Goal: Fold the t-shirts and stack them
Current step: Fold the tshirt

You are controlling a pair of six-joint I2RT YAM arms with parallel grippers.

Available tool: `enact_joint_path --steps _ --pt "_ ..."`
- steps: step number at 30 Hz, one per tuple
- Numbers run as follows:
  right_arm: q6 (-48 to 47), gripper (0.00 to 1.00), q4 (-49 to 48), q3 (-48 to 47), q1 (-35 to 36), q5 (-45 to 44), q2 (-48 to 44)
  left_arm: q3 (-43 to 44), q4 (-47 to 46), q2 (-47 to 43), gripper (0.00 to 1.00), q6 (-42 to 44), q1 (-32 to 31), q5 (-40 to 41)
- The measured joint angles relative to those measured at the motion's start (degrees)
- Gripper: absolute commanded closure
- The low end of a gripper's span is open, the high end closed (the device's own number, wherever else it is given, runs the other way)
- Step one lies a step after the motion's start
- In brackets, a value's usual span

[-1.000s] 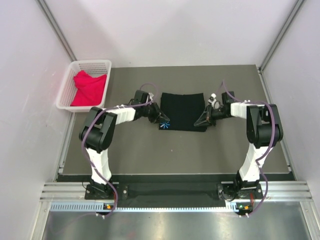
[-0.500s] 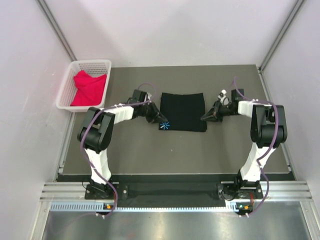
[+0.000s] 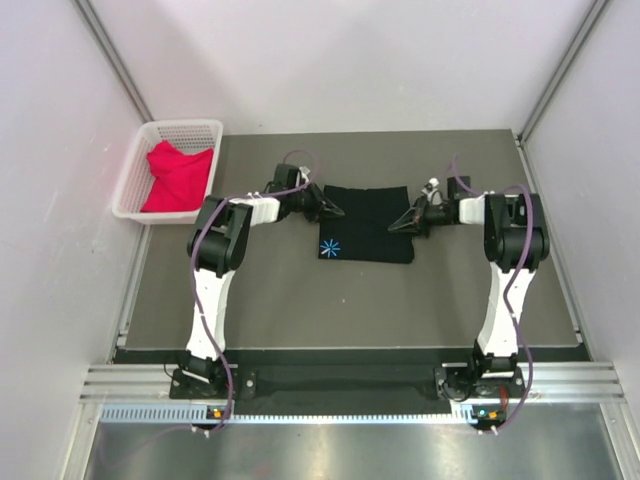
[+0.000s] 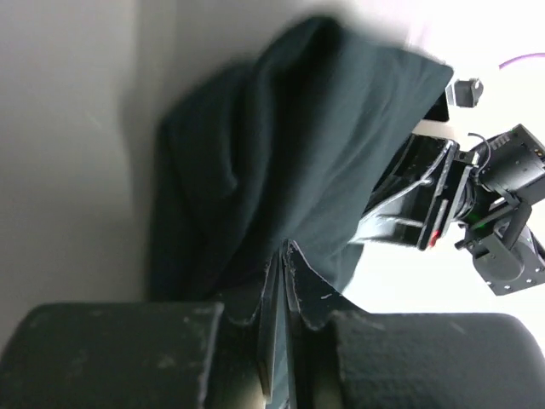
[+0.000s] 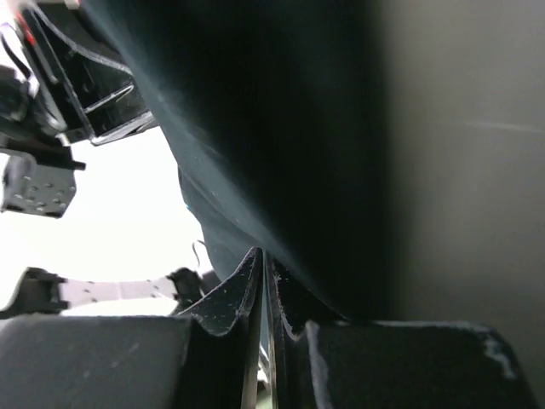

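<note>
Matched poses at the table: the left gripper (image 4: 285,256), its ridged dark fingers pressed together, slides over a soft, creased fold of the black t-shirt (image 3: 372,232), which lies under the fingertips. The right gripper (image 5: 262,264) is likewise resting closed on the smooth cloth's opposite side. Between the two, the shirt spreads as a folded rectangle over the matte grey table (image 3: 300,300), with a small blue-white starburst print (image 3: 330,248) near the left gripper. Well outward of that gripper, the red-pink t-shirt (image 3: 178,175) sits crumpled in a white lattice basket (image 3: 184,124).
</note>
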State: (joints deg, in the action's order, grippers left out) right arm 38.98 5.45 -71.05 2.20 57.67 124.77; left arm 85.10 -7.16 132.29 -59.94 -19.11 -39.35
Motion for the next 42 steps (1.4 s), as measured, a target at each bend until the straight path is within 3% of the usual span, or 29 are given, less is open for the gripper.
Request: enact_joint_path --steps 7,14,19,24,30,35,38,42 --pt "-3.5 0.94 4.2 -4.5 -6.9 -0.9 0.2 5.0 5.6 0.4 0.87 6.1 4.7 0.2" --pt "-1.0 0.94 3.3 -9.5 -4.3 -1.7 0.2 9.3 7.1 0.4 0.86 6.4 5.9 -0.3" --pt "5.9 0.94 -5.3 -14.3 -0.4 -1.0 1.5 11.4 2.9 1.3 0.85 1.5 4.9 -1.7" --pt "15.6 0.94 -16.9 -18.0 0.9 -0.9 8.5 13.3 -0.3 4.3 0.83 -1.6 4.4 -1.8" --pt "20.9 0.93 -21.8 -18.8 -1.1 -0.6 15.5 16.5 4.6 6.0 0.82 0.1 3.1 -2.1" --pt "21.7 0.9 -22.8 -19.0 -3.0 -1.0 15.5 17.7 5.4 3.9 0.82 2.7 -2.6 -3.1" --pt "20.4 0.85 -20.4 -19.1 -4.9 -1.4 15.1 14.0 3.6 1.6 0.83 2.5 -7.7 -4.0" --pt "13.2 0.56 -8.2 -22.4 -6.5 -4.0 12.6 8.1 0.9 0.9 0.84 0.9 -12.5 -5.1"
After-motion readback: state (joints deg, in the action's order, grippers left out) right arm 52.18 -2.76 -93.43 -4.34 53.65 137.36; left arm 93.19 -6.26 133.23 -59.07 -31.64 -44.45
